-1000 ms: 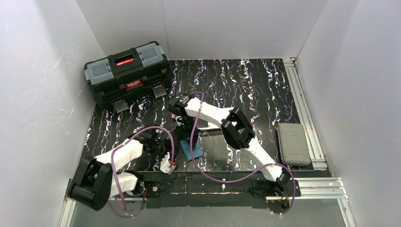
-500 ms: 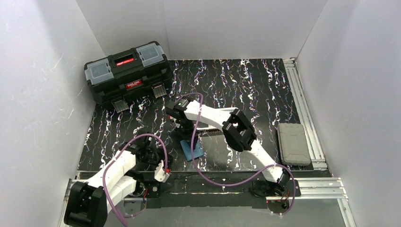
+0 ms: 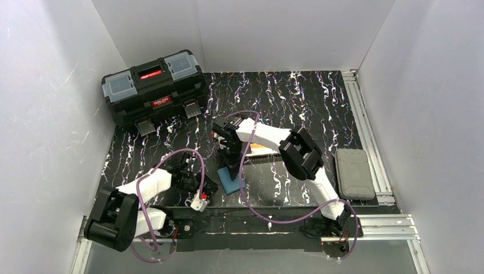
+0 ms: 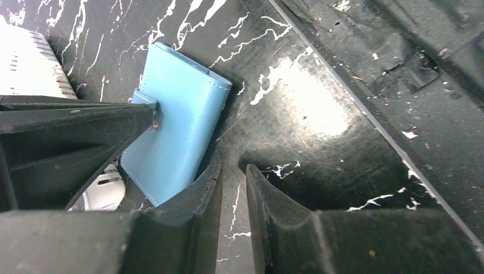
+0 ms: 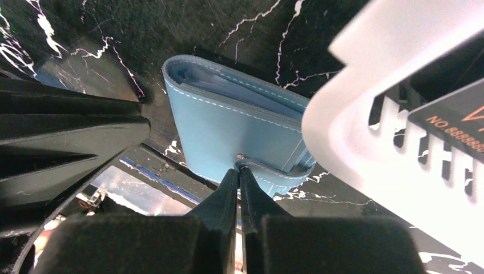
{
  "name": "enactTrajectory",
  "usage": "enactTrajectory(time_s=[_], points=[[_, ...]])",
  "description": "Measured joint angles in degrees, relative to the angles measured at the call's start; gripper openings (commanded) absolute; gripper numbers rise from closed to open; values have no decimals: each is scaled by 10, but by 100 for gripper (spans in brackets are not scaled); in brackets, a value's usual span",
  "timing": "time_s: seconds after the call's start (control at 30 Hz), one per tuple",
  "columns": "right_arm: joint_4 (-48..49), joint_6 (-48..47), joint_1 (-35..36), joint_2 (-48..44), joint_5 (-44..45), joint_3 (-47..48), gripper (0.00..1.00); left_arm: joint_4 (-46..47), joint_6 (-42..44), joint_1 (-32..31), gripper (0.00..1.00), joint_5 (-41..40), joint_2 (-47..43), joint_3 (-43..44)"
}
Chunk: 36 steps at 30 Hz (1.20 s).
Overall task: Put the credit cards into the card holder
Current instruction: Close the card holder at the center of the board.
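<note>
White walls close in a black table (image 3: 297, 103) streaked with white. At its far left corner stands a black toolbox (image 3: 154, 88) with grey lid panels.

Nearer me, on the left, my left pincer (image 4: 234, 170) hangs low over the table close to the front edge. Its two fingers stand a narrow gap apart with nothing between them, only bare tabletop beneath. It is just beside the card holder (image 4: 180, 128) and does not touch it.

The card holder is blue and folded shut. It lies flat on the table near the front edge, between my two arms, with its snap tab wrapped over one side.

My right pincer (image 5: 240, 170) reaches down onto it from behind. The fingers are pressed together, and their tips sit right at the snap tab. I cannot tell whether any of the tab is caught between them.

Just right of that, an orange card (image 3: 259, 149) shows in a white basket behind my right forearm, partly hidden by the arm.

Far to the right, a flat grey case (image 3: 354, 173) lies by the metal rail at the table's edge.
</note>
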Motion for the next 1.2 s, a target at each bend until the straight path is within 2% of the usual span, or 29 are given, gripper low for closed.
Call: enactTrajectory(time_s=[0.1, 0.2, 0.4, 0.73, 1.03, 1.2], points=[[19, 0, -5, -7, -10, -14, 12, 15, -1, -2, 23, 4, 9, 2], [36, 0, -8, -15, -15, -29, 1, 23, -1, -4, 23, 4, 17, 5], [73, 1, -15, -27, -17, -40, 1, 48, -1, -20, 24, 3, 42, 23], [112, 2, -24, -34, -25, -54, 1, 90, -1, -48, 33, -8, 79, 43], [131, 0, -38, -42, -37, -74, 1, 55, -1, -70, 18, -41, 116, 89], [137, -1, -42, -43, -45, -78, 1, 24, 0, -79, 16, -58, 123, 107]])
